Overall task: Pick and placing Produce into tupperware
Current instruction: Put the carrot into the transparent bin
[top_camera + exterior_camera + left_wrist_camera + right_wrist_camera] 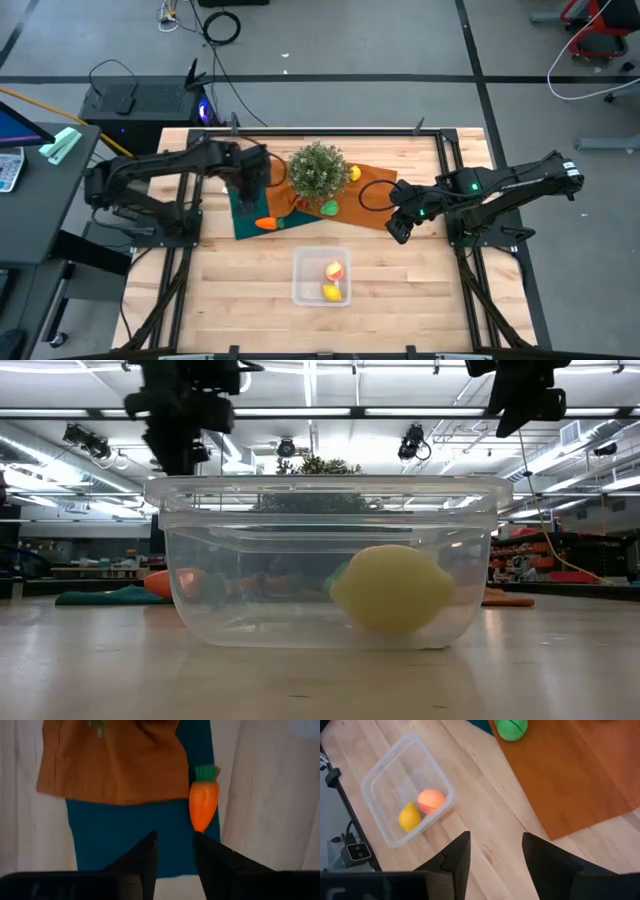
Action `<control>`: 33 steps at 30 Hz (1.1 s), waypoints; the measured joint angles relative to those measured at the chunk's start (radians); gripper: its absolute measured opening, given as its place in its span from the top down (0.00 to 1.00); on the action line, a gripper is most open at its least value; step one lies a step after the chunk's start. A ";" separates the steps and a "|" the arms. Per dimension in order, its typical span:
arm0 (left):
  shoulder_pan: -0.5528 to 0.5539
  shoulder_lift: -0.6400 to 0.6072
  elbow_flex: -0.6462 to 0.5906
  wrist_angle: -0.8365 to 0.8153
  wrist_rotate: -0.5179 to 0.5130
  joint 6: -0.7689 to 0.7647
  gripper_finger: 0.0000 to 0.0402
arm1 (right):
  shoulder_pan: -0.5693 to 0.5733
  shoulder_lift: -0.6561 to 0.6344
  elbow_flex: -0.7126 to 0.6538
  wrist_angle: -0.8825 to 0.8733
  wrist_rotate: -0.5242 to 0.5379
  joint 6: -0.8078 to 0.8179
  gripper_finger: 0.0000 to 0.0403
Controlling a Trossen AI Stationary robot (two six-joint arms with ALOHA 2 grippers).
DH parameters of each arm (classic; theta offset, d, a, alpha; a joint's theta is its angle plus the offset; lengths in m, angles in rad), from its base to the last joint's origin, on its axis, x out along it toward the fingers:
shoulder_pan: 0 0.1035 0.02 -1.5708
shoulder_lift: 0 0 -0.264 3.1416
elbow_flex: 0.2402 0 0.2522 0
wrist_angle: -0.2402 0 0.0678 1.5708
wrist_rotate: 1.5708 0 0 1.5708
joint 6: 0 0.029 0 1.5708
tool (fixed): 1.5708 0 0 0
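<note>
Closest to the low camera stands the clear box (325,560) on the bare wood of the table (240,290), holding one lemon (392,588) and the peach-coloured fruit (334,270). Behind it lie a teal cloth (125,837) and an orange cloth (580,775) beside a bushy plant (318,168). Four pieces remain outside: the carrot (203,802) at the teal cloth's edge, the green piece (510,728) on the orange cloth, a small red piece by the plant, and a second lemon (354,173) just beside the plant. The left gripper (174,847) hangs above the teal cloth, near the carrot, fingers narrowly parted and empty. The right gripper (495,847) waits over bare wood between box and orange cloth, fingers somewhat apart, holding nothing.

Handling, as a judgement: the carrot looks light, stiff and smooth, hence liable to slip or roll. The best hold appears to be across its thick upper body, below the green top, with the fingers straddling its width.
</note>
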 joint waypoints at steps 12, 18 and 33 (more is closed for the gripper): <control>-0.111 0.223 0.037 0.001 -0.044 0.145 0.61 | 0.000 0.000 0.000 -0.003 0.008 -0.030 0.64; -0.151 0.269 0.037 0.016 -0.052 -0.019 0.61 | 0.000 -0.001 0.000 -0.003 0.009 -0.057 0.64; -0.228 0.268 -0.011 0.168 -0.001 -0.157 0.63 | 0.000 -0.001 0.000 -0.022 0.009 -0.107 0.64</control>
